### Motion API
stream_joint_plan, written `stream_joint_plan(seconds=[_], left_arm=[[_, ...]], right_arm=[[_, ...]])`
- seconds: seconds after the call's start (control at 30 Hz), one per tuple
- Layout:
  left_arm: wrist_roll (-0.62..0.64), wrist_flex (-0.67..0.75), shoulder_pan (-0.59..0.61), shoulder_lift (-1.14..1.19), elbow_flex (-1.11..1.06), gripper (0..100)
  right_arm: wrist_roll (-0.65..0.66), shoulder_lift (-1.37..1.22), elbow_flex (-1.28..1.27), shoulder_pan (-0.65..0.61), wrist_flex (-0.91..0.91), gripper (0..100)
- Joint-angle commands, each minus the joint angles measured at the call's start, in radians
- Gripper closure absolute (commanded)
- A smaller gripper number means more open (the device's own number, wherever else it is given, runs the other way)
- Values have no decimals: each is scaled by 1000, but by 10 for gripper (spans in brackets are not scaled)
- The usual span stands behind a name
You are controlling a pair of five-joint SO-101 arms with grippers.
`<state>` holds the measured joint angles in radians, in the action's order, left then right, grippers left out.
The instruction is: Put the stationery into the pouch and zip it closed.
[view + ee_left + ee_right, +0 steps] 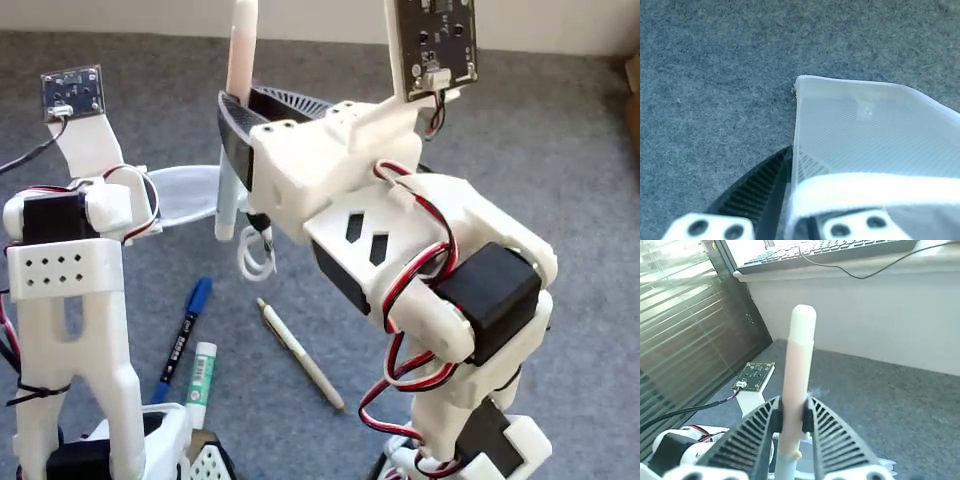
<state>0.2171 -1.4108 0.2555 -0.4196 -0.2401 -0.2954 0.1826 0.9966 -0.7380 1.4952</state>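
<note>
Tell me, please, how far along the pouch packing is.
Nothing looks packed yet. In hand: the left claw grips the pouch by its edge, and the right claw holds a pink pen upright. Left: the blue marker, green-and-white pen and cream pen lying outside it, then zipping.

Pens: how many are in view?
4. A pink pen upright in the right gripper; a blue pen, green-white pen and cream pen on the carpet. More may be hidden.

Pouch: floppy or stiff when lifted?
Pouch looks like thin translucent mesh, so probably light and pliable. It juts from the left end effector without visibly sagging, so it likely holds some shape.
</note>
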Motion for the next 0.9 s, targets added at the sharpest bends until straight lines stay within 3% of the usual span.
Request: stream_joint_plan(seconds=[0.0, 0.2, 0.6, 0.87], left_arm=[[6, 18, 19, 15, -8, 989], [6, 18, 21, 15, -8, 989], [5, 20, 21, 15, -10, 989], [5, 21, 21, 13, -18, 989]], right_arm=[[15, 41, 5, -13, -42, 995], [95, 45, 7, -81, 25, 995], [97, 53, 18, -137, 245, 995], [97, 168, 4, -147, 266, 995]])
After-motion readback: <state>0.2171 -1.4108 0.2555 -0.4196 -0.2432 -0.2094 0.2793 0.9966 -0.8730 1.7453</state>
